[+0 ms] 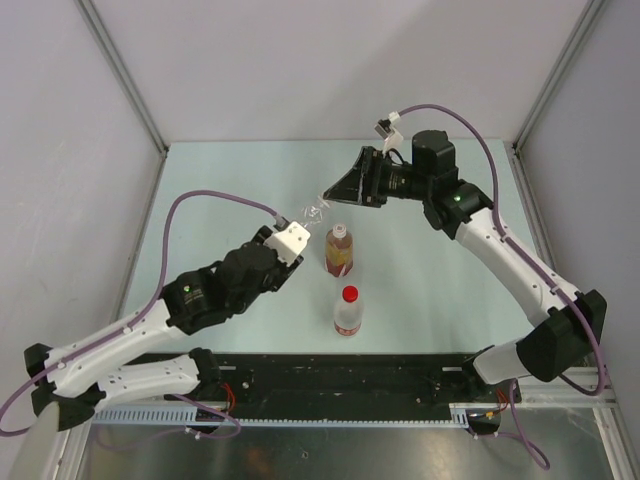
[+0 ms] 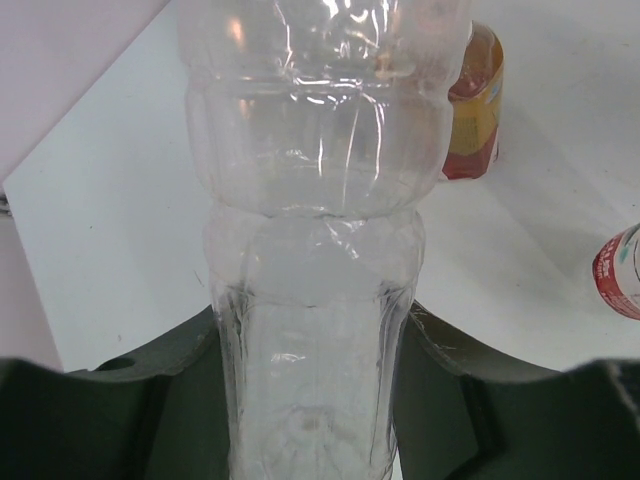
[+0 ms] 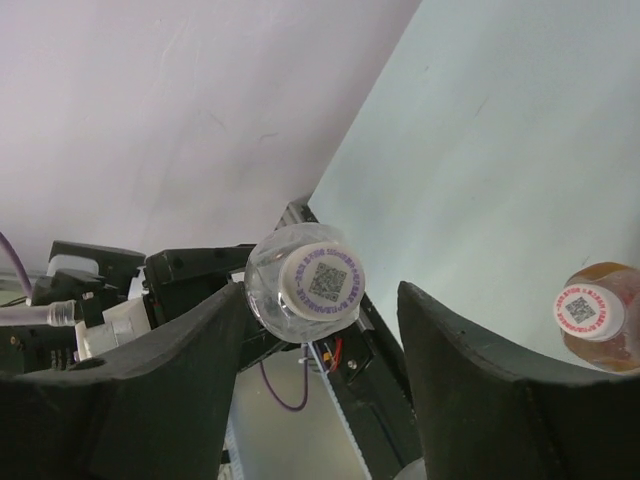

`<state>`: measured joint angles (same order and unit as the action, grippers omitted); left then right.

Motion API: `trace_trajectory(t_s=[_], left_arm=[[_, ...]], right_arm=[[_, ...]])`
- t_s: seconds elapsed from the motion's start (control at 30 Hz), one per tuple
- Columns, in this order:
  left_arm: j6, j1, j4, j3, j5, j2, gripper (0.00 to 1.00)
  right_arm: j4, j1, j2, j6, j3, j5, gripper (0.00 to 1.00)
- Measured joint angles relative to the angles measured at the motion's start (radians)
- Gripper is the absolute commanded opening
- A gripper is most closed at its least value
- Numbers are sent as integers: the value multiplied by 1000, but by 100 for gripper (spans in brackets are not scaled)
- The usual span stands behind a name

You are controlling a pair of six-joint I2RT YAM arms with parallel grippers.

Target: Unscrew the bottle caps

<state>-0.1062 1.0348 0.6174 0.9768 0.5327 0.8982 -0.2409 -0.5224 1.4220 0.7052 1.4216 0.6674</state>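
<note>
Clear bottle (image 2: 315, 300): I'm presenting its white cap (image 3: 321, 282).
Left gripper (image 1: 300, 222) is pinching it; right gripper (image 1: 338, 188) is hanging spread, needing to close squarely, then twist.

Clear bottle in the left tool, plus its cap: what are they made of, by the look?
Clear bottle: looks like thin transparent plastic, glossy; the table shows through it and its side carries moulded ribs and creased highlights. Cap: seemingly opaque pale plastic, matte, with a printed purple code square on top. Exact polymer can't be told.
</note>
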Motion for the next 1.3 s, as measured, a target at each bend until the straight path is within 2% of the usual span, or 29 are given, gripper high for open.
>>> trace_trajectory(t_s=[0.17,0.37,0.43,0.5,0.63,0.9,1.13,1.2,1.3], left_arm=[[0,25,1,0,51,8,12],[0,48,0,-1,99,23,10],[0,54,0,-1,115,25,8],[1,61,0,-1,128,27,7],[1,81,-3,-5,167,34,7],[1,113,-6,-15,235,64,5],[0,119,-5,-16,253,75,4],[0,120,-5,-16,255,75,4],[1,121,-7,-21,261,74,4]], right_arm=[[8,-2,22,21,0,27,52],[15,-3,34,37,0,41,28],[16,-3,36,40,0,42,25],[17,-2,38,44,0,44,27],[30,-1,40,45,-3,53,38],[55,5,46,60,-28,64,43],[69,6,48,80,-34,72,56],[83,6,48,87,-37,79,54],[98,6,48,93,-47,82,44]])
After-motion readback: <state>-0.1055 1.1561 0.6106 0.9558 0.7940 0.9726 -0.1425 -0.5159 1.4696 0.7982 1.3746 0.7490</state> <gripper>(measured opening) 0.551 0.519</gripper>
